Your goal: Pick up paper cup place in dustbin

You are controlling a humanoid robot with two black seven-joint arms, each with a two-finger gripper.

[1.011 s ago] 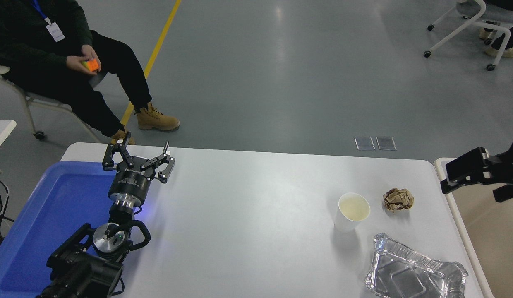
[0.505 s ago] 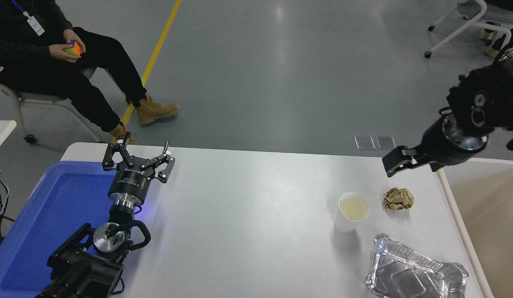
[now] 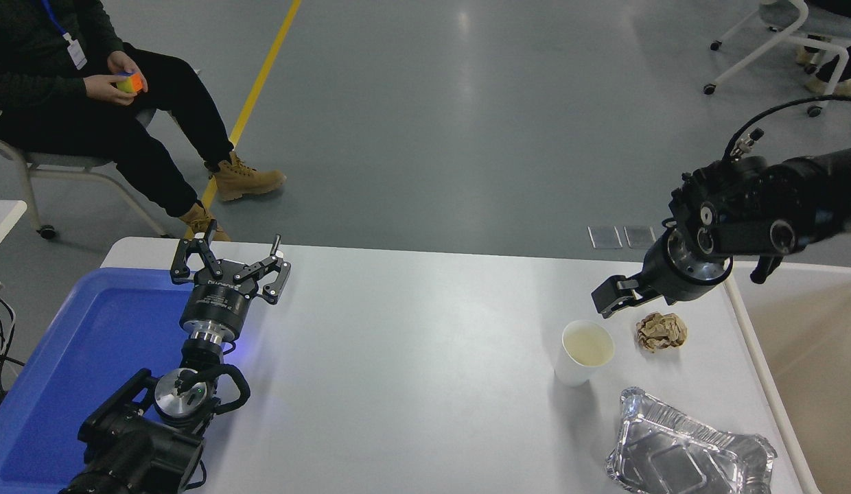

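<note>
The right tool (image 3: 614, 296), its opening unclear, has swung leftward to hover just above the small tapered white paper cup (image 3: 583, 352), standing upright, mouth up, lower right on the surface (image 3: 425, 357).

I see my left arm parked at the lower left, left gripper (image 3: 228, 265) spread wide, pointing away. My right arm reaches in from the right edge, right gripper (image 3: 614, 296) angled down-left; its fingers are unclear.
</note>
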